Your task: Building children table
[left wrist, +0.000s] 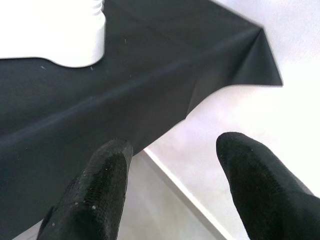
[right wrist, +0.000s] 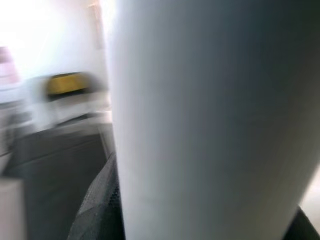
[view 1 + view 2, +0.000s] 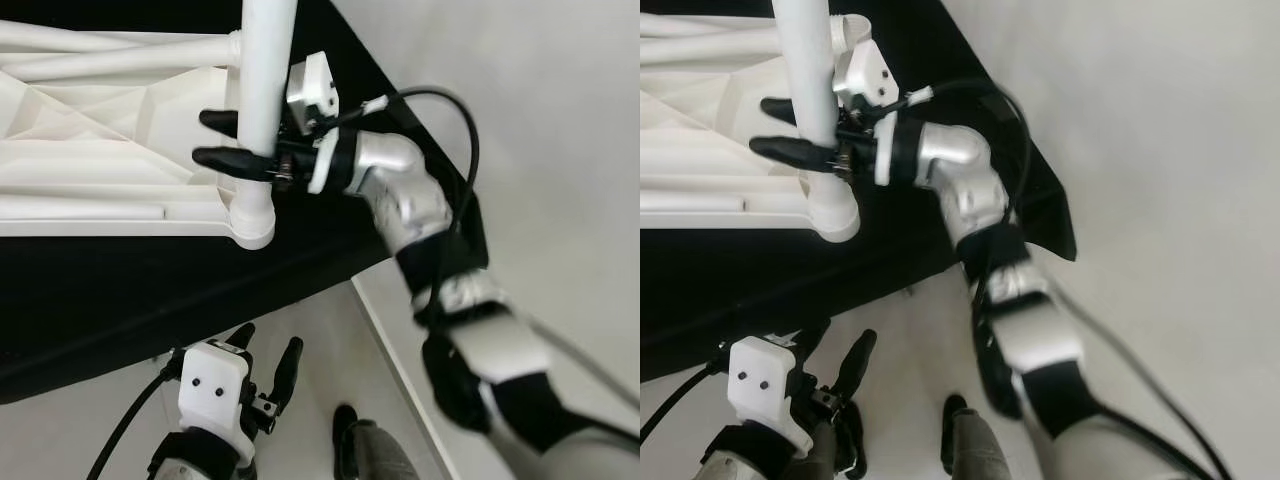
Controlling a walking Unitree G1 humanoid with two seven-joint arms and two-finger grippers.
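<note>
A white children's table top (image 3: 90, 110) lies upside down on a black cloth. A white table leg (image 3: 265, 70) stands upright in the corner socket (image 3: 250, 215). My right gripper (image 3: 202, 138) reaches in from the right, one black finger on each side of the leg, shut on it just above the socket. The leg (image 2: 210, 120) looms close and blurred in the right wrist view. My left gripper (image 3: 265, 345) hangs low in front of the cloth's near edge, open and holding nothing; its fingers (image 1: 100, 190) point toward the socket corner (image 1: 75, 45).
The black cloth (image 3: 150, 290) covers a low surface and drapes over its near edge and right corner (image 1: 260, 55). White tubes (image 3: 100, 40) lie along the table top's far side. Pale floor (image 3: 330, 330) lies below and to the right.
</note>
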